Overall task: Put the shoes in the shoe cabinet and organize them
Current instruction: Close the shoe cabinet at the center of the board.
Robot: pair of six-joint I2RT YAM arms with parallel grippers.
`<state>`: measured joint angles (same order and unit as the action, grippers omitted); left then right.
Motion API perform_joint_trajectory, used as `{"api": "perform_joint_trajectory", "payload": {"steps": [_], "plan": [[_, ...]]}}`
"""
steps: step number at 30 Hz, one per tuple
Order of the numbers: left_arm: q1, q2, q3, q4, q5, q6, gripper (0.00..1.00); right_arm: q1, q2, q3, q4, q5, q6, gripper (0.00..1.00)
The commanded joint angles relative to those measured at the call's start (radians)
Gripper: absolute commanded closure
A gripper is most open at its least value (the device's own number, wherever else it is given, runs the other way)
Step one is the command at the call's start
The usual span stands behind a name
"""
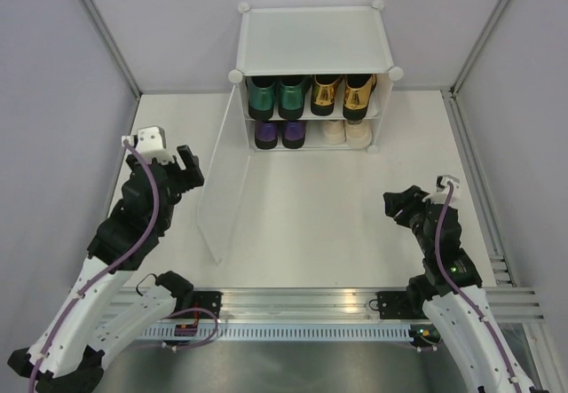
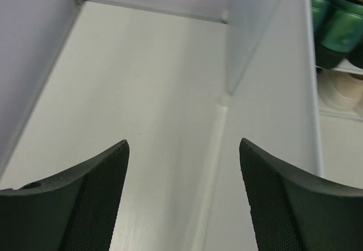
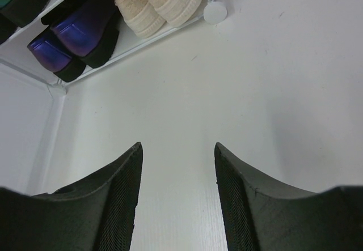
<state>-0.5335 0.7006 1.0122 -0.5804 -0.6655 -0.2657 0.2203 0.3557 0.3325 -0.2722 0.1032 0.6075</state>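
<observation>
The shoe cabinet (image 1: pixel 315 38) stands at the back of the table with its frosted door (image 1: pixel 224 184) swung out toward me. Green loafers (image 1: pixel 277 97) and gold loafers (image 1: pixel 343 94) fill the upper tier. Below them sit the purple shoes (image 1: pixel 279 134) and beige sneakers (image 1: pixel 344 131). My left gripper (image 1: pixel 185 168) hovers left of the door, open and empty (image 2: pixel 182 144), with the door's edge (image 2: pixel 249 30) ahead and the green loafers (image 2: pixel 339 27) behind it. My right gripper (image 1: pixel 401 205) is open and empty (image 3: pixel 177 146), facing the purple shoes (image 3: pixel 79 33) and sneakers (image 3: pixel 161 1).
Grey curtain walls close in the left, right and back sides. An aluminium rail (image 1: pixel 355 300) runs along the near edge between the arm bases. A round white corner connector (image 3: pixel 215 12) marks the cabinet's lower right foot.
</observation>
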Motion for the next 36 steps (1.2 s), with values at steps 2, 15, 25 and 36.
{"api": "perform_joint_trajectory", "payload": {"steps": [2, 15, 25, 36], "plan": [[0.0, -0.01, -0.052, 0.087, 0.528, -0.128, 0.2, 0.002, -0.018, 0.075, -0.028, -0.036, 0.011, 0.41], [-0.318, 0.867, 0.322, 0.508, 0.443, -0.026, 0.13, 0.002, -0.153, 0.48, -0.357, 0.257, -0.035, 0.39], [-0.27, 1.324, 0.799, 0.516, 0.21, -0.068, 0.08, 0.002, -0.143, 0.505, -0.386, 0.256, -0.098, 0.37], [-0.192, 1.372, 0.847, 0.525, 0.272, -0.149, 0.0, 0.002, -0.136, 0.499, -0.384, 0.221, -0.118, 0.32]]}}
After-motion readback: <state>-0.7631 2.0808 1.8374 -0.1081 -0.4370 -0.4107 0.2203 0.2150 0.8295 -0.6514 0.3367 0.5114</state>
